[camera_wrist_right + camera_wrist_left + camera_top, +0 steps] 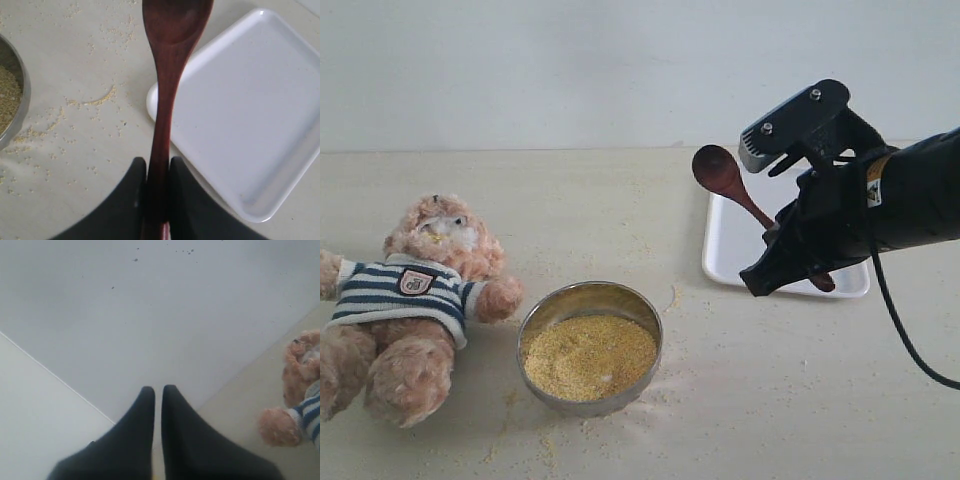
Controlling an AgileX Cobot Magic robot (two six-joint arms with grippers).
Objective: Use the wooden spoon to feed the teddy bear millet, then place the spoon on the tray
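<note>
The teddy bear (410, 300) lies on its back at the left of the table, with a few yellow grains on its muzzle. One side of the bear (300, 385) also shows in the left wrist view. Millet (588, 355) fills the metal bowl (590, 292) beside it. My right gripper (770, 252) (159, 162) is shut on the handle of the wooden spoon (720, 172) (167, 90). The spoon hangs in the air over the near-left edge of the white tray (730, 240) (250, 110), and its oval bowl looks empty. My left gripper (158, 390) is shut on nothing and faces a white wall.
Loose millet grains (95, 100) are scattered over the table between the bowl and the tray. The bowl's rim (22, 95) shows at the edge of the right wrist view. A black cable (910, 340) hangs from the right arm.
</note>
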